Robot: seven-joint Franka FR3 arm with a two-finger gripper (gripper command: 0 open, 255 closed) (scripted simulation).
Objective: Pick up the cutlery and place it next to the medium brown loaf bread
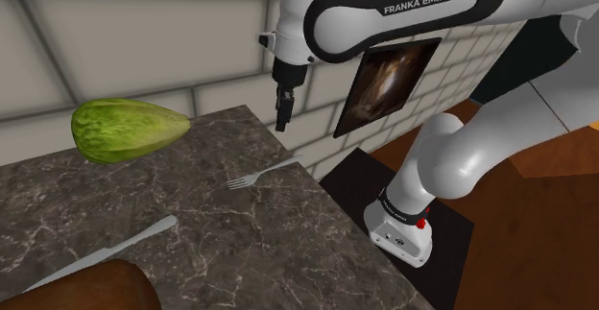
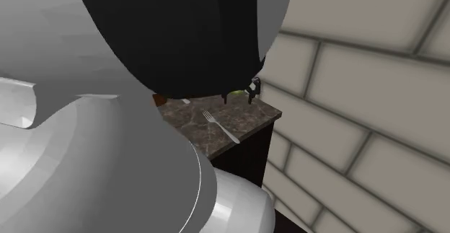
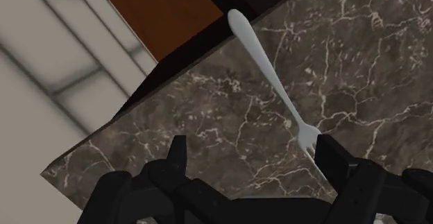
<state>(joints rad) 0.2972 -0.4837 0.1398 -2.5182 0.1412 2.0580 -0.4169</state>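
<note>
In the shoulder view, the white arm (image 1: 384, 15) rises from its stand (image 1: 408, 236) at the lower right and arches up and left. Its wrist is bent so that the gripper (image 1: 283, 114) points straight down over the far right part of the dark marbled surface (image 1: 202, 222). The fork (image 1: 264, 173) lies flat near the surface's right edge, below the gripper and apart from it. A knife (image 1: 106, 250) lies further left and nearer, just beside the brown loaf (image 1: 91, 289). A green vegetable (image 1: 130, 129) sits at the far left.

In the second exterior view, the arm's bulk looms close. Beyond it the fork (image 2: 220, 127) lies on the surface (image 2: 256, 115).

In the wrist view, the fingers (image 3: 179, 157) stand apart with nothing clasped. The fork (image 3: 267, 70) lies with its tines beside one finger.
</note>
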